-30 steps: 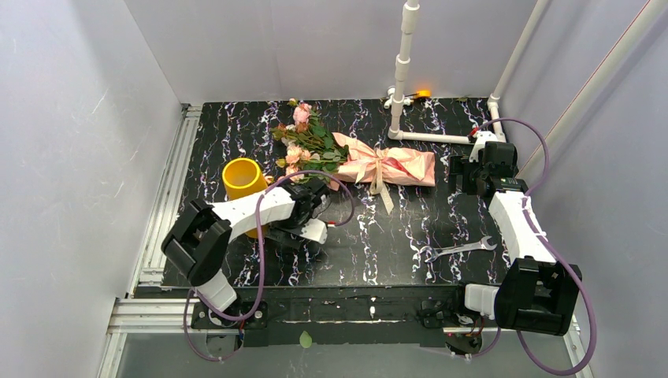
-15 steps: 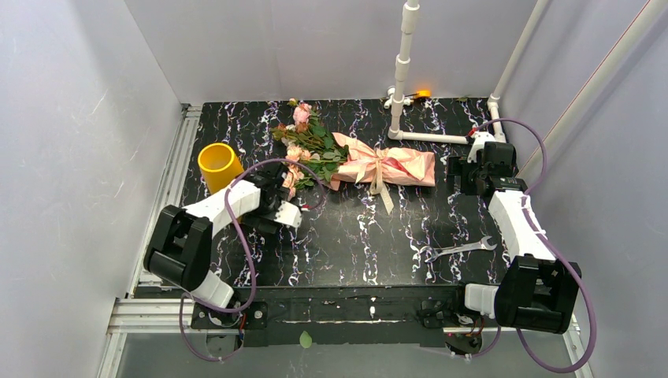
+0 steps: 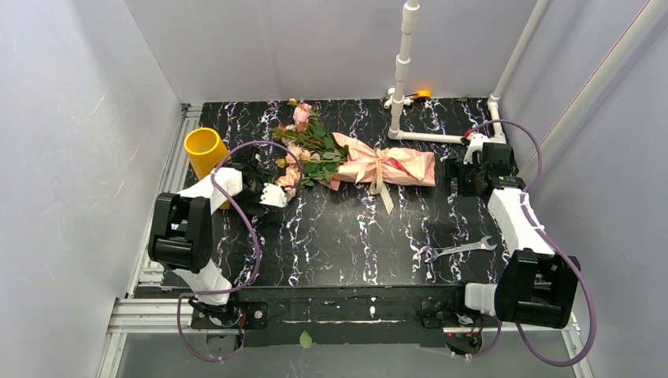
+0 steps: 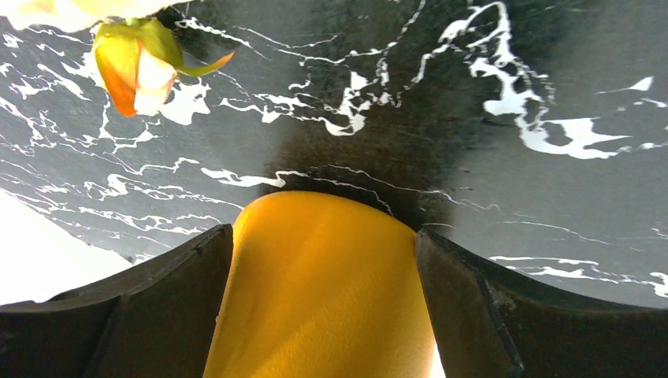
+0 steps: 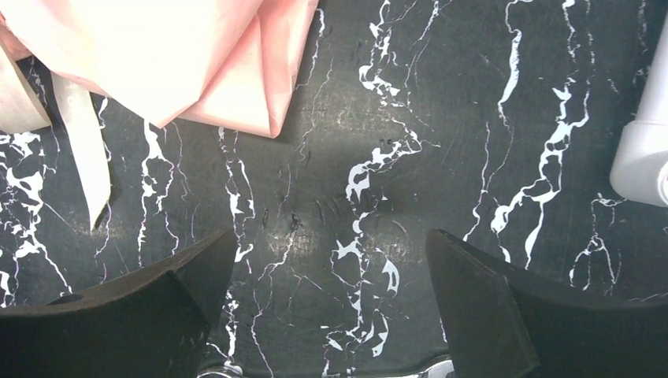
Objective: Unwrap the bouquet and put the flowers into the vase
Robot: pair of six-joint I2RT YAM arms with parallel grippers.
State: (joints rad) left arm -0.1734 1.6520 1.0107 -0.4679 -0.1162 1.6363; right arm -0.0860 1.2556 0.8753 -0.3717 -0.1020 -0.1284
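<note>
Your left wrist view shows what the top view hides behind the left arm [image 3: 214, 186]: left fingers [image 4: 157, 307] clamped on the mustard-yellow vase [image 4: 323, 291], left of the bouquet [image 3: 358, 161]. Your right fingers [image 5: 488, 315] gape over worktop [image 5: 378, 157] just beside the bouquet's wrapped end.

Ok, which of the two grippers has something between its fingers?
The left gripper: the mustard-yellow vase fills the gap between its fingers. The right gripper stands open over bare table near the bouquet.

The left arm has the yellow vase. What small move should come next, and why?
Probably open the left gripper and let go of the vase: it looks upright on the table, left of the bouquet, which is still wrapped.
</note>
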